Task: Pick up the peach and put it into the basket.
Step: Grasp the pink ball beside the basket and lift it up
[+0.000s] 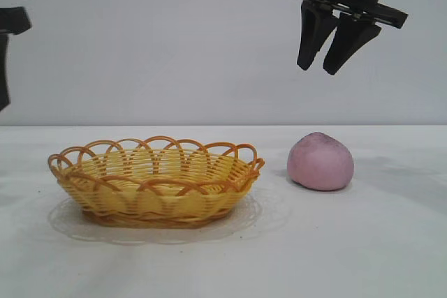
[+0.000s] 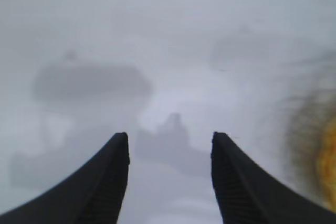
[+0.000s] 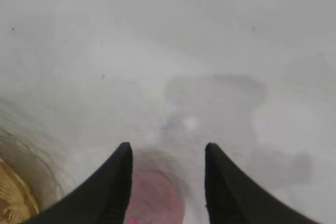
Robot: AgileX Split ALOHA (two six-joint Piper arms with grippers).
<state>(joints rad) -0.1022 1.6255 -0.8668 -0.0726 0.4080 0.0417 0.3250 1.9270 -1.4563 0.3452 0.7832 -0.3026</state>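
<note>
Two arms frame the scene, read from left to right. At the far left edge of the exterior view the left arm is parked high, only a dark part of it showing; its wrist view shows the left gripper (image 2: 169,153) with fingers spread wide over bare table and nothing between them. Next comes the shallow oval woven wicker basket (image 1: 155,181), yellow with an orange looped rim, resting empty on the white table (image 1: 363,256). Just beside it, apart from its rim, sits the rounded matte pale pink-purple peach (image 1: 320,161), on its flattish base. Above the peach, high and clear of it, hangs the right gripper (image 1: 327,68), black fingers parted and holding nothing; in its wrist view the peach (image 3: 157,198) lies between the two fingers. By this evidence the step in hand is the approach, with no grasp made. The next move calls for a straight descent, fingers kept wide to straddle the fruit, then closure low on its rounded sides.
</note>
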